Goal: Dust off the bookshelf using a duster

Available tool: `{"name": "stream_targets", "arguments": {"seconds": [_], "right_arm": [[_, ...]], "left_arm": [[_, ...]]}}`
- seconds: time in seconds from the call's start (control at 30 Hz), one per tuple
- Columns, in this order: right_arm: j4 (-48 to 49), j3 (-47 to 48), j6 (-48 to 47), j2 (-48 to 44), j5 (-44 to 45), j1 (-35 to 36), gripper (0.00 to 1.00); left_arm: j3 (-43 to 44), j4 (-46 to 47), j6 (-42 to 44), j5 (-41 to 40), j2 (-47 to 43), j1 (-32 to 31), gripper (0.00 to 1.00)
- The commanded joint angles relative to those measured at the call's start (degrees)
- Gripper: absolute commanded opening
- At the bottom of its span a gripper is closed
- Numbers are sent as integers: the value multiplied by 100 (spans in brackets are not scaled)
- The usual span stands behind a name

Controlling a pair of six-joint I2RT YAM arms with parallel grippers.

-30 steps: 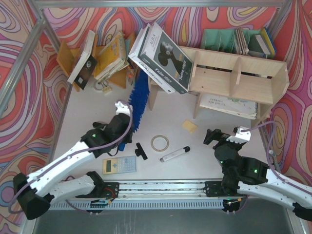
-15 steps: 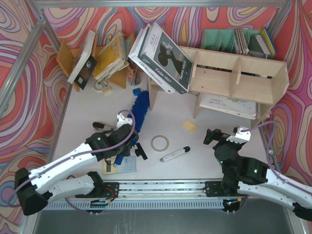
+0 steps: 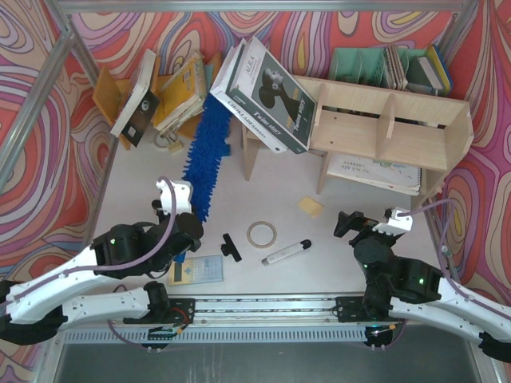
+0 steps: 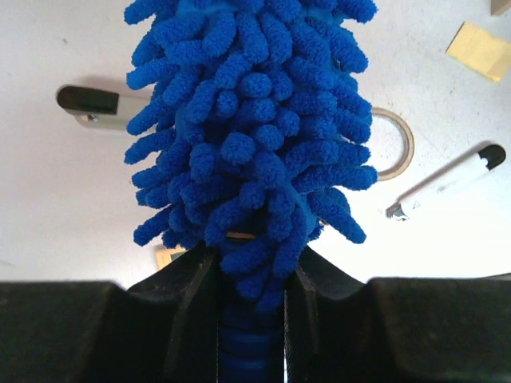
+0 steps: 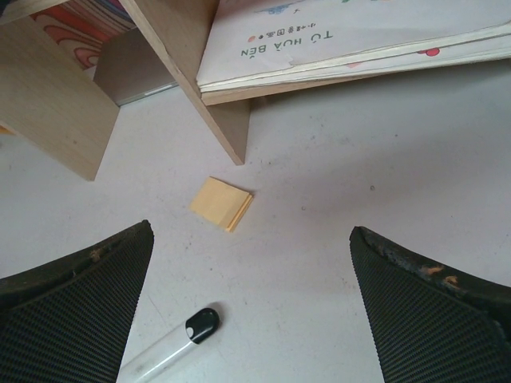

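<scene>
**Left of the bookshelf [image 3: 415, 120]: duster [image 3: 205, 155] gripped, apparently not touching it yet**

Left pincer [image 4: 251, 279] is clamped tight on the duster's handle end, so the fluffy head reaches forward, beside the bookshelf's left leg. Right pincer [image 5: 251, 263] gapes wide, empty, parked out of the way over the tabletop [image 3: 144, 183].

The duster [image 4: 255, 136] between the left fingers [image 4: 184, 319] is bright blue; the fingers are black. Before the black right fingers [image 5: 80, 311] lie a yellow pad [image 5: 222, 203] and a white marker [image 5: 172, 347] with a black cap. The bookshelf [image 3: 391, 120] is pale wood. The walls [image 3: 48, 120] have red, purple and white swirls.
</scene>
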Motion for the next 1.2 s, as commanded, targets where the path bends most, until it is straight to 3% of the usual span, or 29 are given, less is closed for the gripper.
{"name": "stream_targets", "arguments": {"seconds": [0.0,0.33,0.6,0.73,0.87,1.17], "right_arm": [[-40,198,-9,38,-40,37,99],[472,278,-420,227,-224,39,99],[1405,311,-1303,510,-694,33,99],[1792,383,-1641,596,-1002,28,99],[2065,530,-1881,609,-1385,33,99],[2358,1392,-2069,618,-1969,39,99]], "left_arm": [[538,-270,32,-1177,130,-368,0],[1280,211,981,-2136,262,-665,0],[1559,248,1424,-3778,214,-668,0],[1369,1677,2774,-3996,57,-667,0],[1130,3447,4286,-3595,21,-665,0],[1458,5815,6559,-2778,1139,-1435,0]]}}
